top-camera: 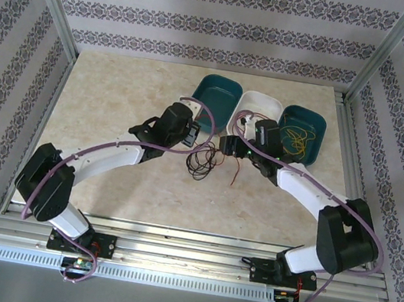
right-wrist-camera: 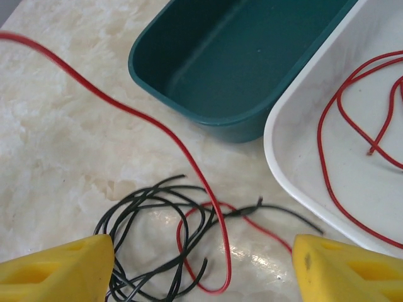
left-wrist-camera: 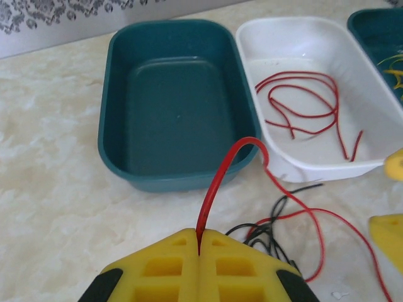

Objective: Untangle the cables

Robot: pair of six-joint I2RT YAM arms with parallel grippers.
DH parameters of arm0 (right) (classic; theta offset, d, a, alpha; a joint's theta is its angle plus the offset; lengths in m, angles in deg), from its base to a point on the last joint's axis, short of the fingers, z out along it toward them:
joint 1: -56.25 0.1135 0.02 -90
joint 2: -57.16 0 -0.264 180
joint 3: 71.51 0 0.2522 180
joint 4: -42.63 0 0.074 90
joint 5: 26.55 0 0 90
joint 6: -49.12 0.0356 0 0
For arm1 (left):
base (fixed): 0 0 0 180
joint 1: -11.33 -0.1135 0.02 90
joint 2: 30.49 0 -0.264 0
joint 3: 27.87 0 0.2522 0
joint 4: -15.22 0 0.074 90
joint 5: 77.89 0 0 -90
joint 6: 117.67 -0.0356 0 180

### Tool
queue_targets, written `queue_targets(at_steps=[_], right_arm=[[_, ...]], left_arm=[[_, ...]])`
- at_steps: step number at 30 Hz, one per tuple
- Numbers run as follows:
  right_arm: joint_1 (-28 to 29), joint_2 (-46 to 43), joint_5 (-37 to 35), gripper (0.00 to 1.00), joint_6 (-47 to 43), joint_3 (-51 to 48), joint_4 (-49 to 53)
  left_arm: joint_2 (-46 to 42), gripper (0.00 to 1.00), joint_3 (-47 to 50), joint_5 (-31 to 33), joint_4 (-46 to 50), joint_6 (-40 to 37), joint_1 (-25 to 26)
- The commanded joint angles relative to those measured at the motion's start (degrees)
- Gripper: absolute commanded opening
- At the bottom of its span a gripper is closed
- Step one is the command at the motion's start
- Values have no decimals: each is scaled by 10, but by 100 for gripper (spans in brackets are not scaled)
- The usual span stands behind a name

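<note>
My left gripper (left-wrist-camera: 200,246) is shut on a red cable (left-wrist-camera: 217,179) that arches up from its yellow pads and drops to the table beside the white bin. On the table lies a bunch of black cables (right-wrist-camera: 151,217) with that red cable (right-wrist-camera: 189,157) looped through it; in the top view the bunch (top-camera: 202,160) sits between the two grippers. My right gripper (right-wrist-camera: 201,267) hangs open above the bunch, nothing between its fingers. More red cable (left-wrist-camera: 302,104) lies in the white bin (left-wrist-camera: 315,167). Yellow cables (top-camera: 297,141) lie in the right teal bin (top-camera: 312,121).
An empty teal bin (left-wrist-camera: 173,107) stands left of the white bin, at the back of the marble-patterned table. Metal frame rails border the table's sides and near edge.
</note>
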Motion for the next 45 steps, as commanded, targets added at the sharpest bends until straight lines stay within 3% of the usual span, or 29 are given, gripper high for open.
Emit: queue_targets(at_steps=[1,28,31,34,38,43,45], right_arm=[[0,14,13,73,14,-7,-15],[7,164,32,34,80,34,-86],[9,170,35,21,86,37,-89],[9,162,39,10,88,36,-89],[10,124,33,2,88,24,-75],[9,39,11,0,79,1,-37],[11,4,8,0,77,-6,-21]], left_arm=[[-23,0,10,-13,-36,-12,7],[-98,0,36,-86,-43,-29,7],[-102,0,38,-84,-41,-29,7],[-103,0,36,-73,-33,-30,7],[-99,0,34,-56,-18,-32,8],[-79,0,19,-38,5,-30,7],[-65,5,9,-36,16,-29,7]])
